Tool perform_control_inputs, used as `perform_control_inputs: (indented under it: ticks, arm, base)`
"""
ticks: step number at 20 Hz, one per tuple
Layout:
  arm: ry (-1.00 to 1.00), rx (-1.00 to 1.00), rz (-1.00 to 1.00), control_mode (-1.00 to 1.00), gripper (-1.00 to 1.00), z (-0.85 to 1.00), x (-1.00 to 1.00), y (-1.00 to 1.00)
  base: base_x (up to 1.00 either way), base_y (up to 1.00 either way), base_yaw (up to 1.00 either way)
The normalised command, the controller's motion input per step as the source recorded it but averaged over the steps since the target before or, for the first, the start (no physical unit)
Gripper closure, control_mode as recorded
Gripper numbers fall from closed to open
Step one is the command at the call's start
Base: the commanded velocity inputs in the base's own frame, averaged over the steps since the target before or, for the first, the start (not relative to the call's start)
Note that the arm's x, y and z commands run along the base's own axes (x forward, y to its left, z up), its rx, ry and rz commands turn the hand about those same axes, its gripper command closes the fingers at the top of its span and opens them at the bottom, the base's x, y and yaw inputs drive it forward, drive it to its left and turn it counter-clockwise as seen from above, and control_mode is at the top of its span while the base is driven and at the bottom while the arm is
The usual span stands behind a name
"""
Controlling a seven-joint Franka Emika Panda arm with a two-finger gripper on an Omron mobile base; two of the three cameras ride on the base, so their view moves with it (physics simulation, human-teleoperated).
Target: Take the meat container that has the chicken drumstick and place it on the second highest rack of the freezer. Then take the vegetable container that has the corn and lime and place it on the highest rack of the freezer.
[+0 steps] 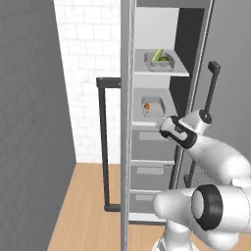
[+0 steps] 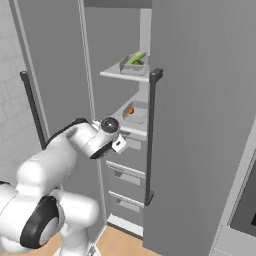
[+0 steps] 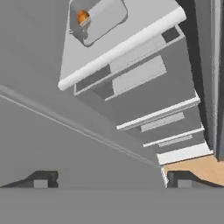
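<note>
Drumstick (image 1: 146,106) tray (image 1: 153,106) on second rack (image 1: 164,120); corn (image 1: 158,54) tray (image 1: 160,62) on top rack (image 1: 179,70). Gripper (image 3: 109,179) wide, empty, before freezer (image 2: 117,50).

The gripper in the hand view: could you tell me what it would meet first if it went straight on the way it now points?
Probably the grey drawers below the second highest rack, inside the freezer. The open gripper aims under the tray holding the chicken drumstick; depth is unclear.

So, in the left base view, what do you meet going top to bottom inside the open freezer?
Corn and lime in their tray on the highest rack → chicken drumstick in its tray on the second highest rack → grey drawers.
</note>
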Motion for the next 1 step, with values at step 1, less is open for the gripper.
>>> perform_control_inputs:
  ticks: [1]
  arm:
    - [0.0, -0.24, 0.41, -1.0, -1.0, 0.22, -1.0, 0.5]
  base:
    - [0.0, 0.0, 0.0]
